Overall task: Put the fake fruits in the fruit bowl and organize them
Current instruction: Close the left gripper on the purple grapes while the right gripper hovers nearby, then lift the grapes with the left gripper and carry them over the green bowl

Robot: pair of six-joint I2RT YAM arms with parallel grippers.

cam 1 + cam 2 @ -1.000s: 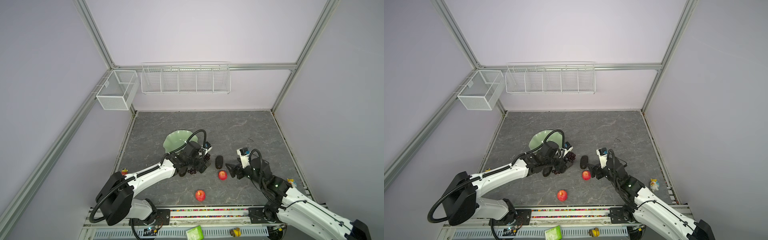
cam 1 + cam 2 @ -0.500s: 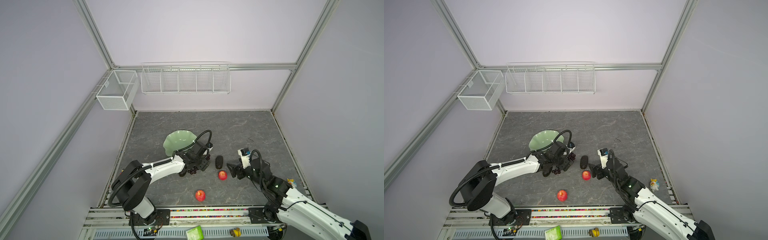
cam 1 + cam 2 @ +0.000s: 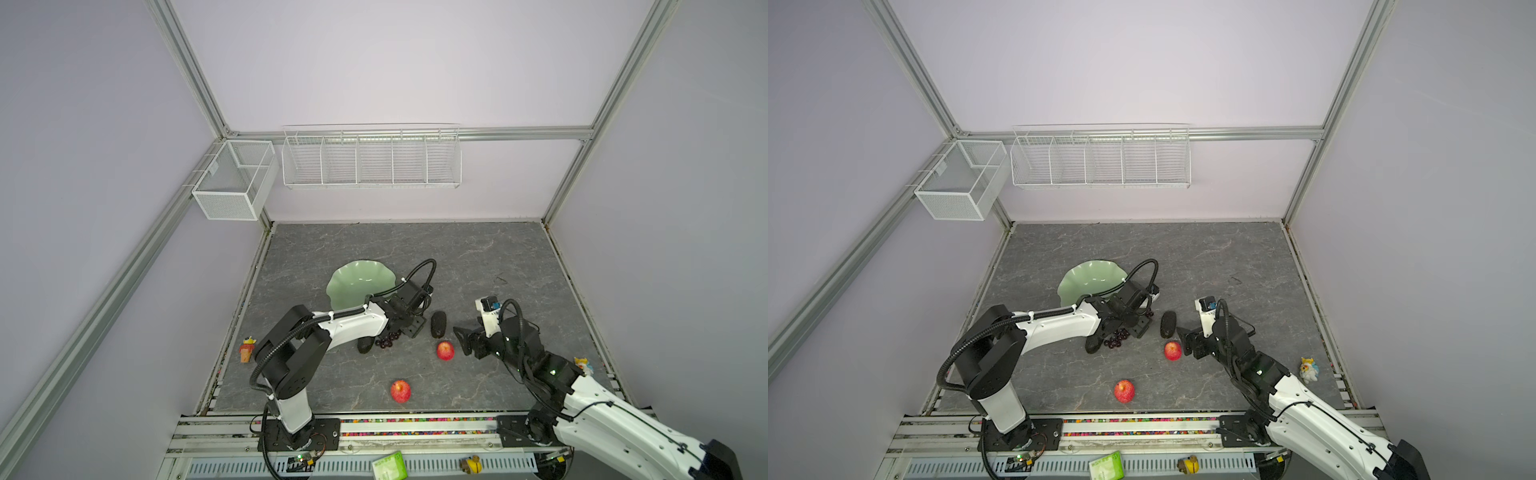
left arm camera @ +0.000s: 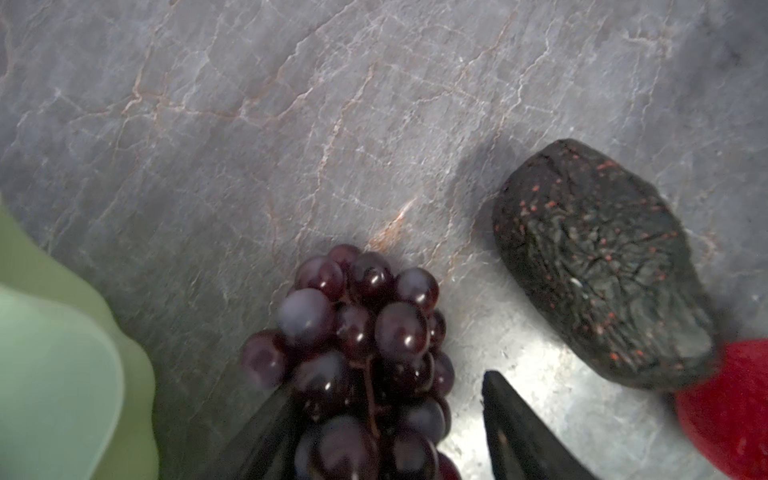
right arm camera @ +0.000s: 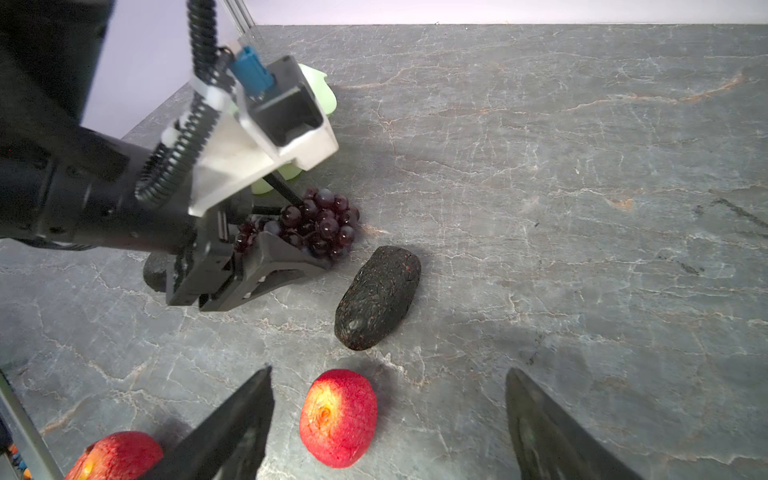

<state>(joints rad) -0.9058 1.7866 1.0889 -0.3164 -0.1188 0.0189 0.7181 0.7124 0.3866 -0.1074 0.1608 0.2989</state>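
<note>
The pale green fruit bowl [image 3: 357, 282] [image 3: 1088, 278] sits left of centre, nothing in it. My left gripper [image 4: 386, 380] lies low beside it, open around the dark purple grapes [image 4: 365, 332] [image 5: 320, 224]. One finger touches the bunch; the other stands off with table showing between. One blackish avocado [image 3: 438, 324] [image 5: 378, 297] lies just right of the grapes, another [image 3: 365, 345] under the left arm. My right gripper [image 5: 388, 372] is open, and a red apple [image 5: 338, 417] [image 3: 445, 351] lies untouched on the table below its fingers. A second apple [image 3: 400, 390] lies near the front edge.
Small toy figures stand at the left edge [image 3: 247, 349] and the right edge [image 3: 584, 365] of the grey mat. Two white wire baskets [image 3: 370, 160] [image 3: 235, 183] hang on the walls. A green packet [image 3: 388, 467] lies on the front rail.
My left arm has folded its elbow in and brought the gripper down over the grapes, with the jaws narrowing. The right gripper and the apples have stayed where they were.
</note>
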